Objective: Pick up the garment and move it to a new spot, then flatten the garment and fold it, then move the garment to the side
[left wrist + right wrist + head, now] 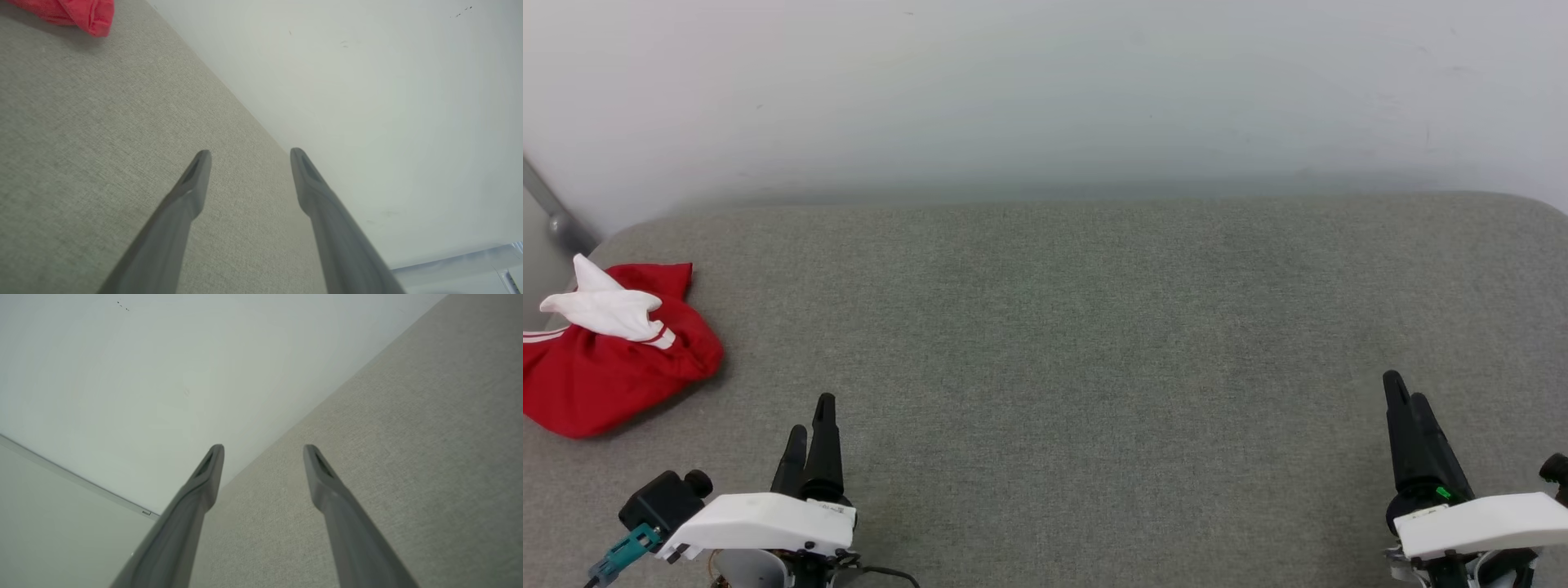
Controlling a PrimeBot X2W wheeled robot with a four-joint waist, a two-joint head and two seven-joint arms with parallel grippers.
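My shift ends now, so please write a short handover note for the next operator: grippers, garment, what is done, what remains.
Left gripper: open, empty.
Right gripper: open, empty.
Garment: bunched in a heap at the left edge of the grey surface, with a white sleeve on top. Neither gripper touches it.
Done: nothing that can be seen; the garment is neither flat nor folded.
To do: pick up, move, flatten, fold, set aside.

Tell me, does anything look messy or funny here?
Yes. The red garment lies crumpled in a heap at the left side of the grey fabric surface, its white sleeve bunched on top, not spread flat or folded.
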